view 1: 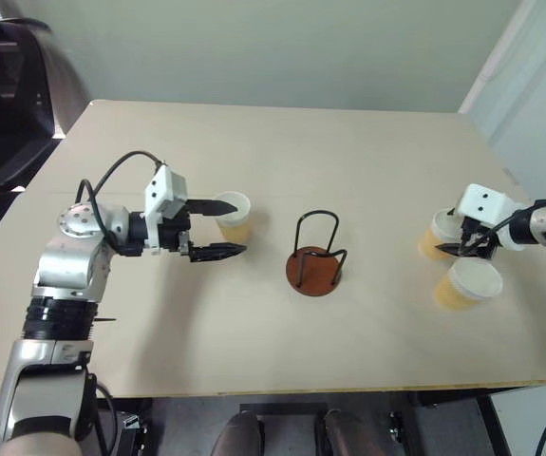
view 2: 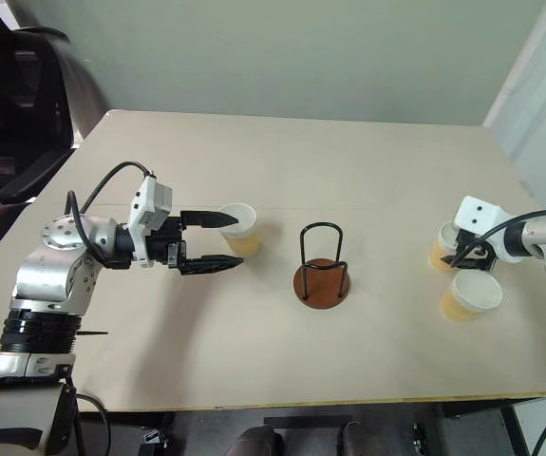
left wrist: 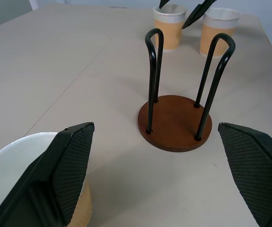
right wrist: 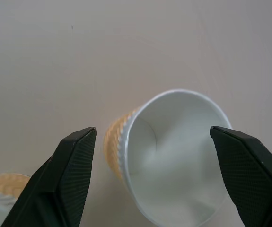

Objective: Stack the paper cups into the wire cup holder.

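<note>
While the left hand (view 1: 223, 228) hovers with its two black fingers spread wide and nothing gripped, one finger lies over the white rim of a tan tapered paper cup (view 1: 234, 216) standing upright on the left part of the pale beige table (view 1: 282, 152); the other finger is on the near side of that cup, clear of it. To the right of this cup, near the table's middle, stands the wire cup holder (view 1: 315, 255), a round reddish-brown disc base with thin black wire arches, holding no cups. Well to the right, the right hand (view 1: 464, 244) hangs with fingers parted above a second tan paper cup (view 1: 440, 234), its fingers to either side of the open white mouth in the wrist view; no contact can be made out. A third like cup (view 1: 468, 283) stands just beside the second, on its near side.
</note>
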Tool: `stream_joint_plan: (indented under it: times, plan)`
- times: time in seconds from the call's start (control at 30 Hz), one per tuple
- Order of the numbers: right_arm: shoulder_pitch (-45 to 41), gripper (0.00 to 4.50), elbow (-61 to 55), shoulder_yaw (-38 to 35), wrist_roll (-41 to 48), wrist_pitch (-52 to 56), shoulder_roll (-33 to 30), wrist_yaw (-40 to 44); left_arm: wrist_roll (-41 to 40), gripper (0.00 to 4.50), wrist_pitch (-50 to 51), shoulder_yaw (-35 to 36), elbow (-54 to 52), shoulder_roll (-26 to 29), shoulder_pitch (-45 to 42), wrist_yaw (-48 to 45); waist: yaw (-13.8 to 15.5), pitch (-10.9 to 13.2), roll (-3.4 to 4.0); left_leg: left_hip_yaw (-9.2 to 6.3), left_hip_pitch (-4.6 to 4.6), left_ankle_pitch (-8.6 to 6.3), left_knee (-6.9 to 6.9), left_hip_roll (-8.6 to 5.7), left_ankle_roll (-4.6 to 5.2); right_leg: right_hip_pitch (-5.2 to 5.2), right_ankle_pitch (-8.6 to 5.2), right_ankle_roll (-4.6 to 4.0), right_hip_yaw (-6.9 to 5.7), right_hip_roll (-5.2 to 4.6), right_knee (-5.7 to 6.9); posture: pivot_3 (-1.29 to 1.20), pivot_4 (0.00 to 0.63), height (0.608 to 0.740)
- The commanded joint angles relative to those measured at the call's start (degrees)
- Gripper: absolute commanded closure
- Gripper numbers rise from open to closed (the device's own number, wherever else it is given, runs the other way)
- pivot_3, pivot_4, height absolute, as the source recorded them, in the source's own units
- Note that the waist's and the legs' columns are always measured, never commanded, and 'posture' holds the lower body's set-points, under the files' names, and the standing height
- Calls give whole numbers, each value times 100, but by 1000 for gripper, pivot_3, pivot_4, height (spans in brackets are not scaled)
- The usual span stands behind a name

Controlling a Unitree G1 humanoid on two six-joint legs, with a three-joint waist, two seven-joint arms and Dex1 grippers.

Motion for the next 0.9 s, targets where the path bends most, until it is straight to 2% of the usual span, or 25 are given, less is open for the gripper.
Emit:
stream_joint_plan:
  times: [0.03,0.27,0.57,0.7,0.9]
  plan:
    - [-180,1813,77,-22,-106,-207,-51,111,-64,0,-55,90,-127,51,-114,-8,1,0,0,0,0,0,0,0,0,0,0,0,0,0,0,0,150,740]
    - [-233,4347,122,1,-190,-346,2,388,-46,0,-82,77,-91,65,-135,-42,-2,0,0,2,0,0,0,0,0,0,1,-1,0,0,0,0,150,740]
    - [114,4430,-694,-181,116,29,-18,858,26,0,-213,22,68,111,-189,-241,-1,0,1,2,0,1,-1,1,-2,0,1,-2,0,0,0,0,150,740]
    - [289,4430,-1808,-406,605,834,13,999,80,0,-256,-28,229,146,-268,-353,-4,2,3,4,-2,2,-1,0,-3,0,1,-2,0,0,-2,0,150,740]
    - [-203,4430,-2959,-545,1151,2039,113,870,184,0,-367,-157,520,82,-463,-501,-19,3,4,4,-2,4,3,0,-5,-1,2,-3,1,1,-1,0,150,740]
